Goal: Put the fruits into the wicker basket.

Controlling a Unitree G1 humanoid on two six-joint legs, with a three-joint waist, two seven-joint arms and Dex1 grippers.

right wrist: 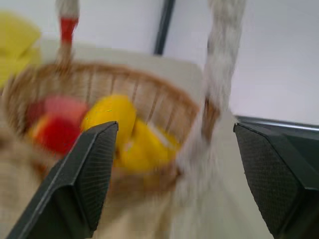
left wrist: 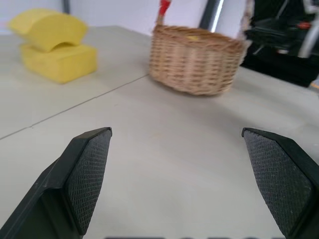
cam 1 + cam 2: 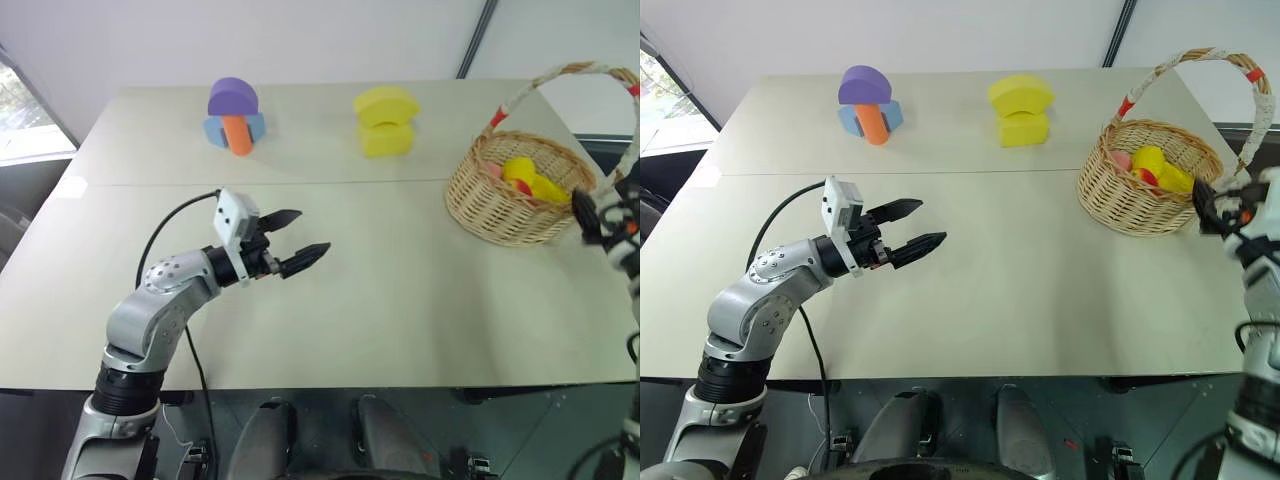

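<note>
Tan woven wicker basket with tall arched white handle and red bands at right far side of pale grey surface. Inside basket: round pinkish-red toy peach and oval yellow toy lemon, touching each other, plus more yellow beside lemon, too blurred to name. No fruit lying loose on surface.

Right gripper level, just beside basket's near right rim, black fingers spread well apart, clamped on nothing; basket handle post between fingers in right wrist view.

Left gripper hovering above middle-left of surface, well apart from basket, pointing toward right and slightly forward; textured black fingertips wide apart, empty.

Chunky yellow foam blocks, arch piece stacked on notched piece, at far middle of surface, near basket but not touching. Purple half-round foam block resting on blue foam block and orange foam cylinder at far left. Seam line across surface between block row and left gripper.
</note>
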